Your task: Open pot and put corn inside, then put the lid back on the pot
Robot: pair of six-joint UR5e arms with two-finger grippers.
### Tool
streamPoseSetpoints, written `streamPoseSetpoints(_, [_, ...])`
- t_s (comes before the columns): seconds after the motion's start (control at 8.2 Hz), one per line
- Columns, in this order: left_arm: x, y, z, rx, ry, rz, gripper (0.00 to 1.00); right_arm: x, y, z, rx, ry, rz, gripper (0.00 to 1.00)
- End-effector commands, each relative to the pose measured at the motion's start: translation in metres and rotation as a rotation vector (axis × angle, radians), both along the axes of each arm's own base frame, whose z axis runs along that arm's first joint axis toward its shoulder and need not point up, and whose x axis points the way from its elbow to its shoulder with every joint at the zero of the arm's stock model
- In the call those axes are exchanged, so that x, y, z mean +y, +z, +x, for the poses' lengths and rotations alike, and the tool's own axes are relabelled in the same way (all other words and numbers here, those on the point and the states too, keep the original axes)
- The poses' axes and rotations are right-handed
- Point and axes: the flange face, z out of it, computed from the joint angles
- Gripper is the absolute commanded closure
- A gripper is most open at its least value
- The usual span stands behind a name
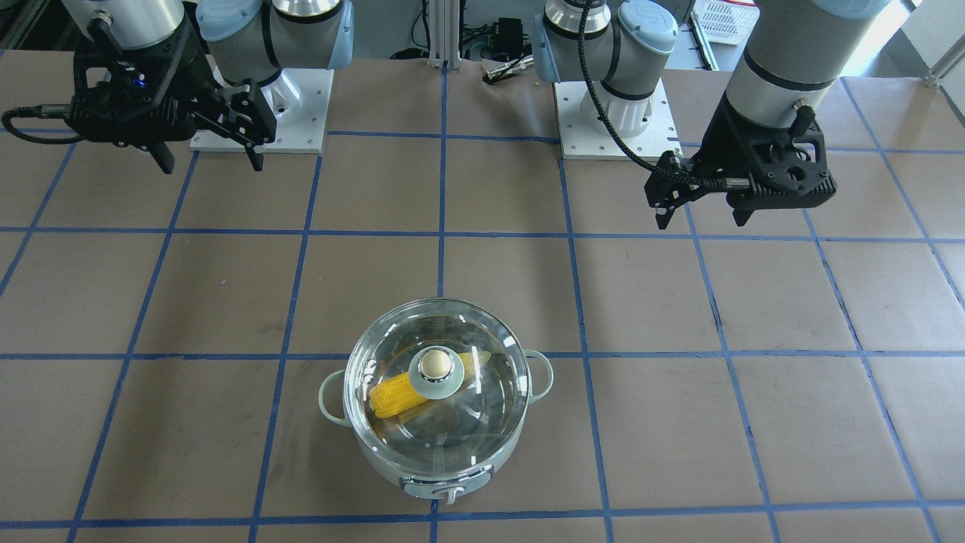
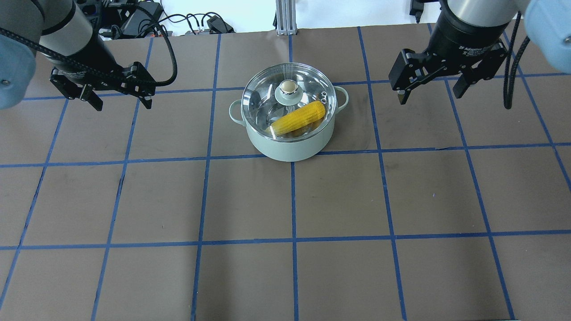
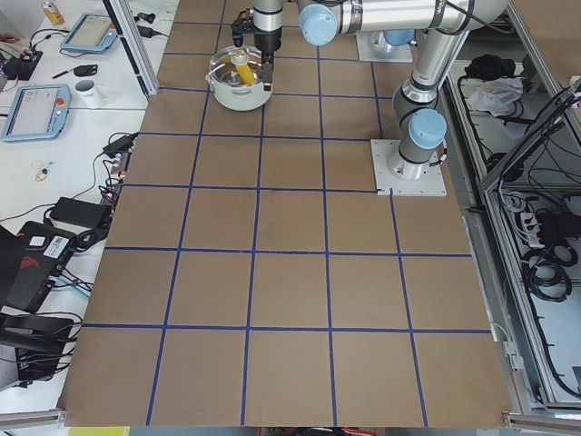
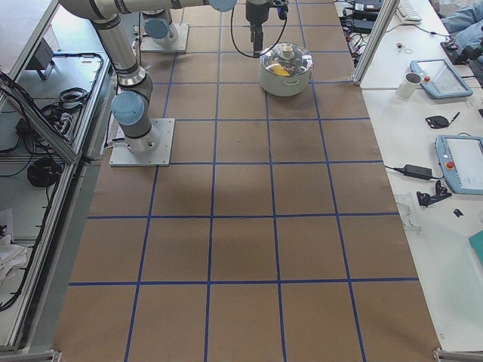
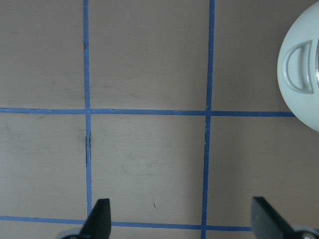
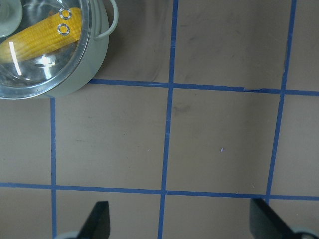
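Observation:
The mint-green pot (image 2: pixel 290 145) stands at the table's middle, on the far side from the robot. The glass lid (image 2: pixel 267 96) with its beige knob (image 2: pixel 288 86) sits closed on it. The yellow corn (image 2: pixel 299 118) lies inside, seen through the glass, as in the front view (image 1: pixel 393 397). My left gripper (image 2: pixel 121 103) hangs open and empty above the table, well left of the pot. My right gripper (image 2: pixel 430 96) hangs open and empty to the pot's right. The left wrist view shows a pot handle (image 5: pixel 299 72). The right wrist view shows the corn (image 6: pixel 42 35) under the lid.
The brown table is marked with a blue tape grid (image 2: pixel 292 200). The two arm bases (image 1: pixel 260 113) (image 1: pixel 614 124) stand on the robot's side. Side benches hold tablets (image 4: pixel 460 162) and a mug (image 4: pixel 411 83), past aluminium posts (image 4: pixel 370 38).

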Motion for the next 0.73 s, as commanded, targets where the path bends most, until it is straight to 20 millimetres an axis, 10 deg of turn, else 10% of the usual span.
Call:
streamPoseSetpoints(0.0, [0.0004, 0.0000, -0.0003, 0.002, 0.000, 0.000, 0.00, 0.0002, 0.0030, -0.0060, 0.008, 0.004, -0.007, 0.00])
streamPoseSetpoints(0.61, [0.0008, -0.0015, -0.0005, 0.004, 0.000, 0.003, 0.00, -0.0049, 0.0048, -0.0062, 0.003, 0.001, -0.043, 0.00])
